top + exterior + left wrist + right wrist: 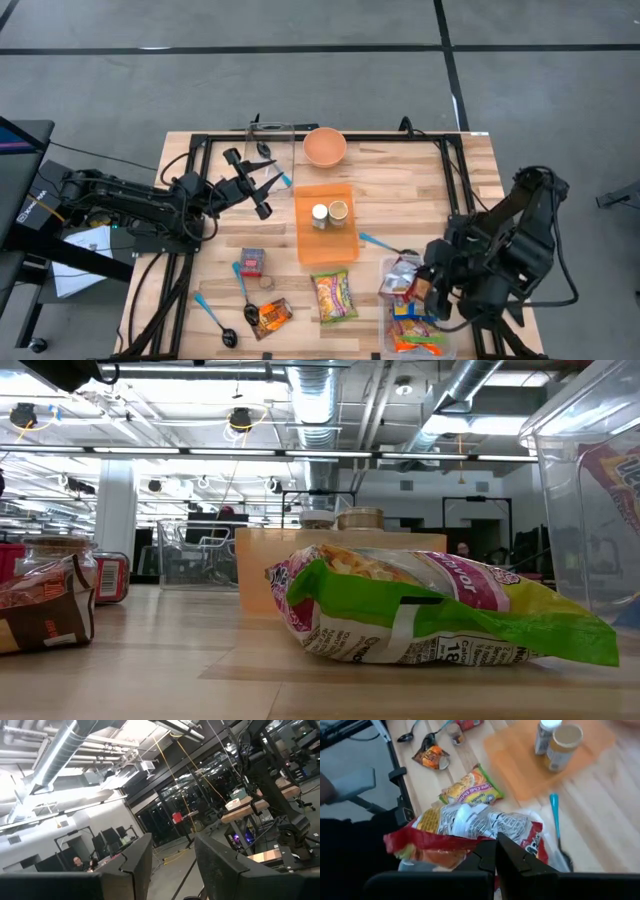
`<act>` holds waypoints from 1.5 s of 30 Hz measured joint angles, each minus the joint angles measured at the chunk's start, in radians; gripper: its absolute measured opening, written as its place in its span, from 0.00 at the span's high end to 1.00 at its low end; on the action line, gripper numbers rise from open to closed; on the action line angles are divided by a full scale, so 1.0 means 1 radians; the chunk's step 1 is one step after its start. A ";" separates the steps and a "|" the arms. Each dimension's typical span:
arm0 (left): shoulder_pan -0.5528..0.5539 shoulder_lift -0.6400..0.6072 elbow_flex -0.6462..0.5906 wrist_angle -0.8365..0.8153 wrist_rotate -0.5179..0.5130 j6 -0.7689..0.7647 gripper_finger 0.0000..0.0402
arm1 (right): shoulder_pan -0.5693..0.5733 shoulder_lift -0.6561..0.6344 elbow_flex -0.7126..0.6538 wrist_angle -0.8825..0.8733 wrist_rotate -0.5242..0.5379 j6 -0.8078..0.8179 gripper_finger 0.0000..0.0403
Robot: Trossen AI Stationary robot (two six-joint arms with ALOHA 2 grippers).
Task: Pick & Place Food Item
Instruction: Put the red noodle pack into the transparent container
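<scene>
Two claws over the wooden table (420,190): right claw (496,851) closed on red bag (470,827), left claw (262,178) part-open, empty.

The clear bin (420,335) is getting chopped off by the high view's bottom edge, and its contents are being left too tiny to read. The red snack bag (470,830) is partly being covered by the right pincer (496,851).
</scene>
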 joint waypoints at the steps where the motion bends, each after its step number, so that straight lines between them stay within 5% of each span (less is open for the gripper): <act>1: 0.000 0.000 0.000 0.004 0.007 0.009 0.65 | -0.007 -0.001 0.003 -0.007 -0.017 0.030 1.00; 16: 0.076 0.000 0.000 0.102 0.166 0.071 0.65 | -0.061 0.000 0.008 -0.017 -0.281 0.533 1.00; 23: 0.142 0.000 0.000 0.118 0.254 0.077 0.65 | -0.019 0.001 0.008 0.000 -0.308 0.732 1.00; 36: 0.196 0.000 0.000 0.132 0.346 0.073 0.65 | 0.004 0.043 -0.008 0.019 -0.315 0.778 1.00; 45: 0.196 0.000 0.000 0.127 0.346 0.065 0.65 | 0.030 0.085 -0.008 0.004 -0.352 0.564 1.00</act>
